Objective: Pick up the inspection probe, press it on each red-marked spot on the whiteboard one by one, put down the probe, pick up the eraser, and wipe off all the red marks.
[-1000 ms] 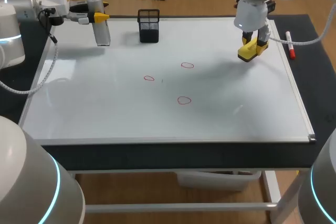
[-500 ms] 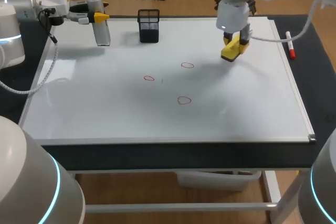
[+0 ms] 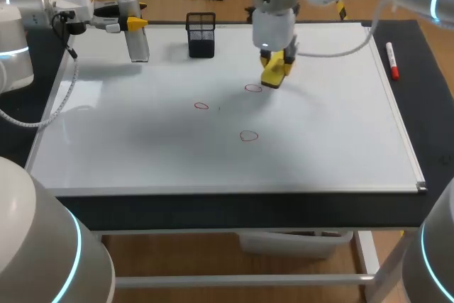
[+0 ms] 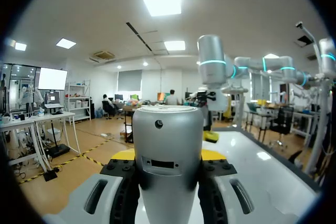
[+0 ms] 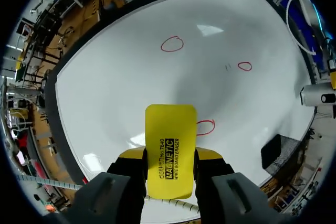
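My left gripper (image 3: 130,23) is shut on the silver probe (image 3: 137,40) above the whiteboard's (image 3: 333,147) far left corner; in the left wrist view the probe (image 4: 167,156) fills the gap between the fingers of that gripper (image 4: 168,157). My right gripper (image 3: 275,60) is shut on the yellow eraser (image 3: 273,74), low over the board just right of one red mark (image 3: 253,89). Two more red marks (image 3: 201,106) (image 3: 247,135) lie nearer the front. In the right wrist view the eraser (image 5: 169,145) sits in the gripper (image 5: 169,160), beside the nearest mark (image 5: 205,126).
A black mesh holder (image 3: 201,33) stands at the board's far edge, between the two grippers. A red marker (image 3: 391,60) lies on the dark mat past the board's right edge.
My right arm has carried the eraser leftward from the board's far right to beside the farthest red mark. The left arm and probe have not moved.
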Action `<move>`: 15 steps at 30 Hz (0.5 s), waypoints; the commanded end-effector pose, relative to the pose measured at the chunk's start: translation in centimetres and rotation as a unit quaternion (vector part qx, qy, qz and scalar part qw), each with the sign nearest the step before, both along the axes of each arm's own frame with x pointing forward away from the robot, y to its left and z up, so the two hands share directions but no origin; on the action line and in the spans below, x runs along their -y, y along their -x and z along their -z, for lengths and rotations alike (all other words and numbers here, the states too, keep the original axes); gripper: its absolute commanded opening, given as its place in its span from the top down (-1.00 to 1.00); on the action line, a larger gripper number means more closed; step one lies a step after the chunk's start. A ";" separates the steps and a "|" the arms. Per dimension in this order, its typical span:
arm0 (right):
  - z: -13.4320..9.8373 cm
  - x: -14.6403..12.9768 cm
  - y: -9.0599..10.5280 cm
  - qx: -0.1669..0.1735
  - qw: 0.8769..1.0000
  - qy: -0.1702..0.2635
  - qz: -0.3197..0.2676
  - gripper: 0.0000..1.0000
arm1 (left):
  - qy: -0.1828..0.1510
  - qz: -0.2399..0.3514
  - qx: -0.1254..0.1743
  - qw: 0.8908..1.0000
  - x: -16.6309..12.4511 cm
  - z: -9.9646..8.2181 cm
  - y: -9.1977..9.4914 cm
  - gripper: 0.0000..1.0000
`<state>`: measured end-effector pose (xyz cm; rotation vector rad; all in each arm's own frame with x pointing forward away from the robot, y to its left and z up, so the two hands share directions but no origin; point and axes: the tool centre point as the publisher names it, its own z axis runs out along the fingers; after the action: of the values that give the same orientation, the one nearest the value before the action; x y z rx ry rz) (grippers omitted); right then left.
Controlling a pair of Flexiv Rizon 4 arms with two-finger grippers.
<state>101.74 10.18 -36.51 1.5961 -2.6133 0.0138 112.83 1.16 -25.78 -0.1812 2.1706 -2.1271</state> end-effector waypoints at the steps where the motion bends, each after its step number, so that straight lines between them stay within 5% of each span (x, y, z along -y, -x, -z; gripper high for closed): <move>1: 0.6 -2.8 -0.2 -0.009 1.000 0.011 -0.022 1.00 | -0.002 -0.002 0.000 1.000 0.1 -0.2 0.2 1.00; 15: 2.1 -11.2 2.0 -0.035 0.992 -0.003 -0.122 1.00 | -0.002 -0.002 0.000 1.000 0.1 -0.2 0.2 1.00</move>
<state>99.43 19.98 -38.00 1.8840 -2.3926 -0.0735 112.83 1.16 -25.78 -0.1812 2.1706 -2.1271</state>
